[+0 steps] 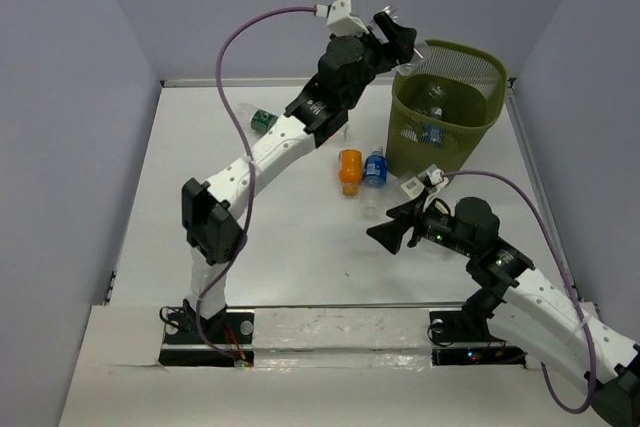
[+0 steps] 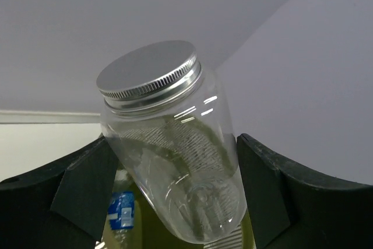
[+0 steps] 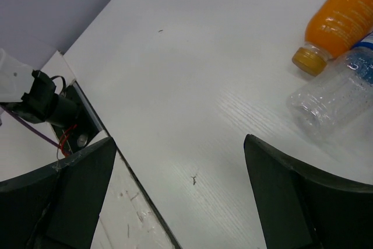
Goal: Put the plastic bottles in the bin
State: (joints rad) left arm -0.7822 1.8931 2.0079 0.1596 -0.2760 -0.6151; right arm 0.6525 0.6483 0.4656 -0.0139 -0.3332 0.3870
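Note:
My left gripper is raised at the back-left rim of the olive-green mesh bin. It is shut on a clear plastic bottle with a silver screw lid, held tilted between the fingers. Below it the bin's inside shows, with a blue-labelled bottle lying in it. Bottles lie in the bin. An orange bottle and a blue-labelled clear bottle lie on the table left of the bin. My right gripper is open and empty, well above the table near them.
A green-labelled bottle lies behind the left arm at the back left. In the right wrist view the orange bottle and the clear bottle lie at the upper right, and the table's near edge runs under the gripper.

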